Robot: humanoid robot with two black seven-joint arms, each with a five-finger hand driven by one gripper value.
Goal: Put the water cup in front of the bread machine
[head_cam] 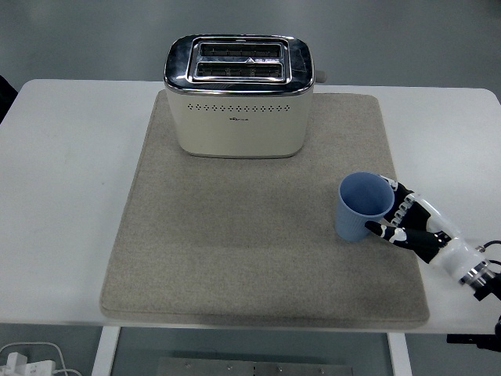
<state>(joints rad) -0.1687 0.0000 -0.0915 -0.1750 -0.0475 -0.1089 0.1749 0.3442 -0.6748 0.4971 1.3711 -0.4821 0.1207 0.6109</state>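
The right arm reaches in low from the lower right corner, its hand (411, 225) curled around the blue cup (362, 207). The cup leans slightly on the grey mat (235, 258), well right of and nearer than the toaster (239, 98).

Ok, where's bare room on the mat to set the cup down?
The mat is bare from the bread machine to its near edge, left of the blue cup. Only the right side is taken, where the right hand grips the cup.
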